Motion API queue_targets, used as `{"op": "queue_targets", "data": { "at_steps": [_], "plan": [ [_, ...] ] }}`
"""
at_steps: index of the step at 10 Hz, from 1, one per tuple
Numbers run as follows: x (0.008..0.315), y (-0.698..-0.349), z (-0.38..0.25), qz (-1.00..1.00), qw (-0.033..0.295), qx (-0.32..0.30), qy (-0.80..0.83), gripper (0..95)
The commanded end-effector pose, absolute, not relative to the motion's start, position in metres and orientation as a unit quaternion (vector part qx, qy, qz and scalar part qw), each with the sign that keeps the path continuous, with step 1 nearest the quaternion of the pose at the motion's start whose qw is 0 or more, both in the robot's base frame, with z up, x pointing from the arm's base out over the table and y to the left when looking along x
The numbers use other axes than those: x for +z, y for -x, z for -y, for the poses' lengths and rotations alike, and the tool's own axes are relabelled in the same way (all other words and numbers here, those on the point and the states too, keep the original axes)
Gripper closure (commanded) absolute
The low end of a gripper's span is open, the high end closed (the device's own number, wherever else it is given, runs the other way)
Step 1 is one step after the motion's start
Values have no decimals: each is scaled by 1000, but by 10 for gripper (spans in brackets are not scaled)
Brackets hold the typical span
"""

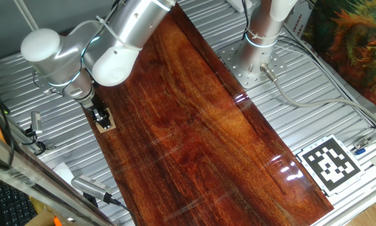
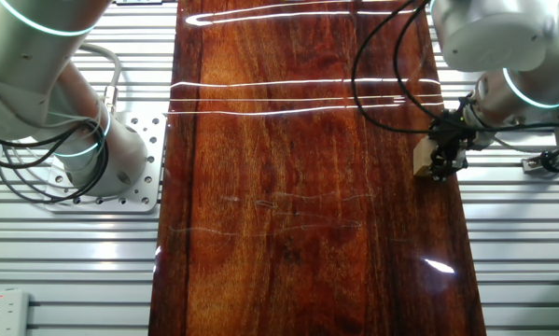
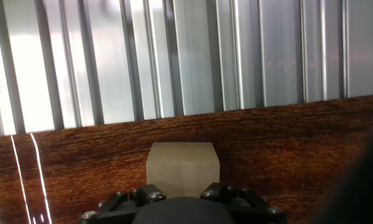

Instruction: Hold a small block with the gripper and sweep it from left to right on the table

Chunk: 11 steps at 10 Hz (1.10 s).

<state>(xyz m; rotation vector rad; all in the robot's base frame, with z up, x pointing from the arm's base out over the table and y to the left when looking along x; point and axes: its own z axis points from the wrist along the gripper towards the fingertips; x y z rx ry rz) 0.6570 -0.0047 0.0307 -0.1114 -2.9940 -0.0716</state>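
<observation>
The small block (image 1: 107,124) is a light tan wooden cube resting on the table (image 1: 200,132) at its near-left edge. The gripper (image 1: 102,117) stands straight down over it, the black fingers partly open just above it. In the other fixed view the block (image 2: 421,157) shows at the board's right edge, just left of the gripper (image 2: 440,161). In the hand view the block (image 3: 182,168) sits centred just beyond the fingers (image 3: 150,194), with the table (image 3: 298,155) under it and ribbed metal beyond.
Ribbed grey metal (image 1: 43,107) surrounds the board. A second arm's white post (image 1: 263,31) stands on a drilled plate at the far side. A black-and-white marker tag (image 1: 331,162) lies at the right. Cables (image 1: 313,100) run across the metal.
</observation>
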Motion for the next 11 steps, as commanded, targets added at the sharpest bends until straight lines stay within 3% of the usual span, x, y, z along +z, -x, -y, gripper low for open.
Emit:
{"op": "queue_targets", "data": {
  "at_steps": [1, 11],
  "plan": [
    [31, -657, 5, 996, 78, -21, 40, 760],
    [33, -658, 5, 997, 58, -25, 36, 760]
  ]
}}
